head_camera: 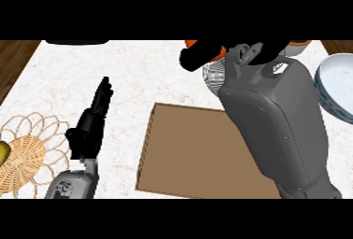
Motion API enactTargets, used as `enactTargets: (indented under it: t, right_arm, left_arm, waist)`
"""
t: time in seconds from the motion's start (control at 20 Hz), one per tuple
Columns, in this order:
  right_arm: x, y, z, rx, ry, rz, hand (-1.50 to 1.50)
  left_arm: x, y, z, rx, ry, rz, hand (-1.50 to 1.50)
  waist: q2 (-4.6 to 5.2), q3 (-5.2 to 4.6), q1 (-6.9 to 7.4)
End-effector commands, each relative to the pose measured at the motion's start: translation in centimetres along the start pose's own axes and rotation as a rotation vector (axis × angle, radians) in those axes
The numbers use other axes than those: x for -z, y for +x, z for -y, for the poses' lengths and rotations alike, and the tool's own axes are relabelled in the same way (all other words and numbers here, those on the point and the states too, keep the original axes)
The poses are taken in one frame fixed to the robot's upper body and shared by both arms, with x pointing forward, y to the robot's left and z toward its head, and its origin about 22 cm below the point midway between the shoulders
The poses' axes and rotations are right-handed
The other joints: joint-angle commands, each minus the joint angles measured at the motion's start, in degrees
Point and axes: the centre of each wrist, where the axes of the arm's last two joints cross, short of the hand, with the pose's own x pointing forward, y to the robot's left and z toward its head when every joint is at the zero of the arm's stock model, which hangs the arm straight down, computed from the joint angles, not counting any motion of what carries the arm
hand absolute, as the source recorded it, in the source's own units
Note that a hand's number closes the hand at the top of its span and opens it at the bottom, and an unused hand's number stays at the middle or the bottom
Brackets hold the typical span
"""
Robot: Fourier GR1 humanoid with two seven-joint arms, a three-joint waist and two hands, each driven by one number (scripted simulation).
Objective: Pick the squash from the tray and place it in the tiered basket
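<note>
The worktop (62, 74) is pale speckled stone, with dark wood showing at its far left and far right corners; a flat brown tray (193, 154) lies near the middle, its right part covered by the right forearm; at the left edge a woven wicker mat (27, 154) with looped rim is cut off, and a yellow-green thing on it is only partly in view; at the right edge a white bowl with a blue-patterned outside (338, 84) is cut by the frame; a dark shape at the top left is too cropped to name. The right hand (207, 53) is at the top, fingers curled round an orange squash (203, 45), held over a wire tiered basket (215, 77) that is mostly hidden by the hand and arm; whether squash and basket touch cannot be told. The left hand (93, 119) rests left of the tray, fingers straight and pointing away; a small white mark on each wrist is unreadable.
</note>
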Motion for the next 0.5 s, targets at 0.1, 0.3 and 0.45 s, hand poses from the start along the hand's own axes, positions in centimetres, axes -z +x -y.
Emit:
enactTargets:
  t: [0.1, 0.3, 0.45]
  right_arm:
    - [4.1, -0.6, 1.3, 0.045, -0.048, -0.136, 1.5]
    - [6.1, -0.5, -1.4, -0.051, -0.047, -0.164, 1.5]
    - [7.8, -3.3, -3.2, -0.064, -0.064, -0.154, 1.5]
  left_arm:
    - [-0.2, -0.7, -1.3, 0.007, -0.007, 0.003, 0.0]
    - [0.7, -0.3, 0.5, 0.006, -0.005, -0.006, 0.0]
    - [1.6, -0.6, -0.3, -0.008, -0.001, 0.003, 0.0]
  waist:
    - [0.21, 0.01, 0.2]
    - [0.32, 0.01, 0.14]
    - [0.37, 0.01, -0.14]
